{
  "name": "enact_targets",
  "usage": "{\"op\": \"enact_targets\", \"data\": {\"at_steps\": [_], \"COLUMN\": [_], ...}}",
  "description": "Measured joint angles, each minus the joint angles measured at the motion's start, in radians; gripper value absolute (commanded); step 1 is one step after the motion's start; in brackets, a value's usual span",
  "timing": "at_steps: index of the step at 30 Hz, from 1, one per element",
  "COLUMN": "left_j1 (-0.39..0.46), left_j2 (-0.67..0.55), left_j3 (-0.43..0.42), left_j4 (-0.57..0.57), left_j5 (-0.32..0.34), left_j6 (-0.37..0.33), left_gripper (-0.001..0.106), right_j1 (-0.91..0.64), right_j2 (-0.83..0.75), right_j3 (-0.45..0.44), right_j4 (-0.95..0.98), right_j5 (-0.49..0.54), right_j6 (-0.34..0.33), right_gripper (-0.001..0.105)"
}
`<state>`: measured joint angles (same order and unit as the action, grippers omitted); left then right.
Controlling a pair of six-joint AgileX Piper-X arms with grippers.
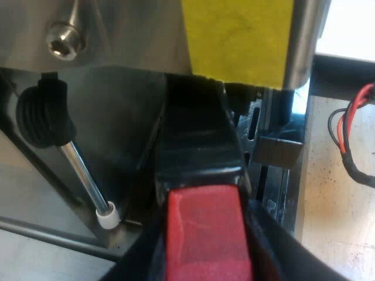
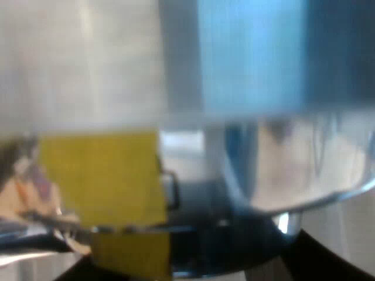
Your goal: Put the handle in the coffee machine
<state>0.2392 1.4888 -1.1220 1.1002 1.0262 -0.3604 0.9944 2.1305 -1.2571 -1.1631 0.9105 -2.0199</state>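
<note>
The holder's dark handle (image 1: 196, 140) runs up under the espresso machine's (image 1: 117, 117) front, below a yellow tape patch (image 1: 237, 35). Its red end (image 1: 205, 234) lies nearest to me. My left gripper (image 1: 205, 260) is shut on the handle, with a black finger (image 1: 287, 252) tight against each side of the red end. The holder's metal basket is hidden under the machine's head. In the right wrist view a yellow patch (image 2: 105, 175) and curved shiny metal (image 2: 293, 175) of the machine stand very close and blurred.
Beside the handle hangs the machine's steam wand (image 1: 85, 175), with a black ribbed grip (image 1: 44, 114) and a white tip (image 1: 107, 215). A bolt (image 1: 63, 40) sits in the steel panel above it. A speckled tabletop (image 1: 334, 193) lies past the machine's side.
</note>
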Motion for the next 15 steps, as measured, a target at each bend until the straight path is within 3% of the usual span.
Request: {"op": "enact_targets", "data": {"at_steps": [3,4,8,15], "left_j1": [0.000,0.002,0.013,0.030], "left_j2": [0.000,-0.002,-0.033,-0.041], "left_j3": [0.000,0.000,-0.007,-0.010], "left_j4": [0.000,0.007,0.043,0.048], "left_j5": [0.000,0.003,0.024,0.046], "left_j6": [0.008,0.022,0.065,0.069], "left_gripper": [0.031,0.055,0.055,0.055], "right_j1": [0.000,0.000,0.000,-0.001], "right_j2": [0.000,0.000,0.000,0.000], "right_j3": [0.002,0.002,0.004,0.004], "right_j4": [0.000,0.000,-0.010,-0.014], "right_j5": [0.000,0.000,0.011,0.016], "right_j6": [0.000,0.000,-0.002,-0.001], "right_gripper": [0.036,0.036,0.036,0.036]}}
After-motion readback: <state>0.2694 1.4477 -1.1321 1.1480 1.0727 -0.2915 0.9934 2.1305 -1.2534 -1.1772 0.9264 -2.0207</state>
